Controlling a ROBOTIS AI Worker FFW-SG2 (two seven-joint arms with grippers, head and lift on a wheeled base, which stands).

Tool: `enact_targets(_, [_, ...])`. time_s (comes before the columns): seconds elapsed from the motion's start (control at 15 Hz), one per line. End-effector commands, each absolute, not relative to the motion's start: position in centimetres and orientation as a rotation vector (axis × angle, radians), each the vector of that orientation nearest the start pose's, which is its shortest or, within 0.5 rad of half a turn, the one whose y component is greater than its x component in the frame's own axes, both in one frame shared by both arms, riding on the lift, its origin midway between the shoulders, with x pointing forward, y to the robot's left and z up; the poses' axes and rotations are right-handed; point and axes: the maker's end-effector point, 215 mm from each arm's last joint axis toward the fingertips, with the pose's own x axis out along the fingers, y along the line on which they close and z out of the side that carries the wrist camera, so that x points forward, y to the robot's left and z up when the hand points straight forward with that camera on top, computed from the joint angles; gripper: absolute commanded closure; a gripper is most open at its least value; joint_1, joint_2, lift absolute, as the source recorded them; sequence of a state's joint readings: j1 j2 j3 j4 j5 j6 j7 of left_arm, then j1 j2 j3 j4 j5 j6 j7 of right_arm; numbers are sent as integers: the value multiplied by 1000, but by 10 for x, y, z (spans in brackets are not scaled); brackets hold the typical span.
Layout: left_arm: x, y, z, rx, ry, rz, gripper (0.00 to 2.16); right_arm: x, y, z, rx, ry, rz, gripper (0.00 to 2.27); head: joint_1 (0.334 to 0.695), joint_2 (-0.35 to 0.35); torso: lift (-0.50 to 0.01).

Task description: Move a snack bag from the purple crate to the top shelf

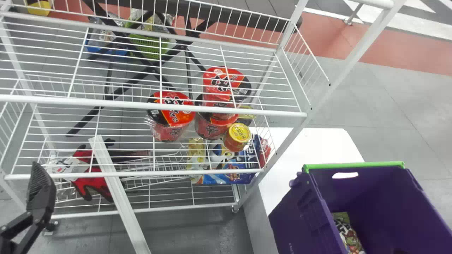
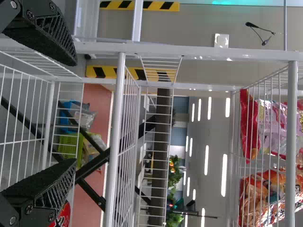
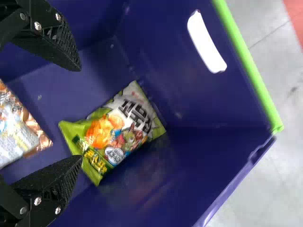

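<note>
Snack bag [image 3: 113, 135] lies in the crate [image 3: 165, 61] before the wide-spread right end effector [image 3: 79, 113]; the left end effector [image 1: 41, 192] gapes too. Head view shows shelved red tubs [image 1: 212, 83], white tabletop [image 1: 310, 148], grey floor [image 1: 381, 95].

The crate [image 1: 374, 190] looks smooth plastic, the snack bag [image 3: 116, 132] glossy.

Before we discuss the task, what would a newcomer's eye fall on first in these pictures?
Probably the big purple crate with its bright green edge, on the robot's right beside the wire rack. Next come the red cups on that rack. Then the green snack bag lying in the crate, ahead of the open right gripper.
</note>
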State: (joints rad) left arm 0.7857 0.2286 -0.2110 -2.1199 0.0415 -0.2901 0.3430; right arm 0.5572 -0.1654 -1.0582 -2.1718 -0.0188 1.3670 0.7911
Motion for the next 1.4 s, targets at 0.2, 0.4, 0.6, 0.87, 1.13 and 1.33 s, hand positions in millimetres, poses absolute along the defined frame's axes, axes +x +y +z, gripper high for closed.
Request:
enact_targets(0.2, [346, 209, -354, -31, 18, 64, 90, 151, -600, -487, 225, 1100, -52, 181, 695, -350, -451])
enact_targets(0.4, [350, 210, -359, -32, 24, 65, 90, 128, -568, -529, 240, 1260, 100, 181, 695, -350, -451])
enact_targets(0.6, [349, 213, -361, -30, 28, 76, 90, 74, -575, -571, 243, 1473, 97, 184, 695, -350, -451])
enact_targets(0.87, [351, 221, -362, -31, 24, 80, 90, 35, -576, -602, 234, 1596, 121, 188, 695, -350, -451])
enact_targets(1.13, [355, 220, -366, -38, 28, 69, 90, 9, -558, -622, 277, 1656, 142, 215, 695, -350, -451])
enact_targets(1.33, [355, 222, -362, -35, 19, 68, 90, 1, -542, -636, 292, 1683, 177, 215, 695, -350, -451])
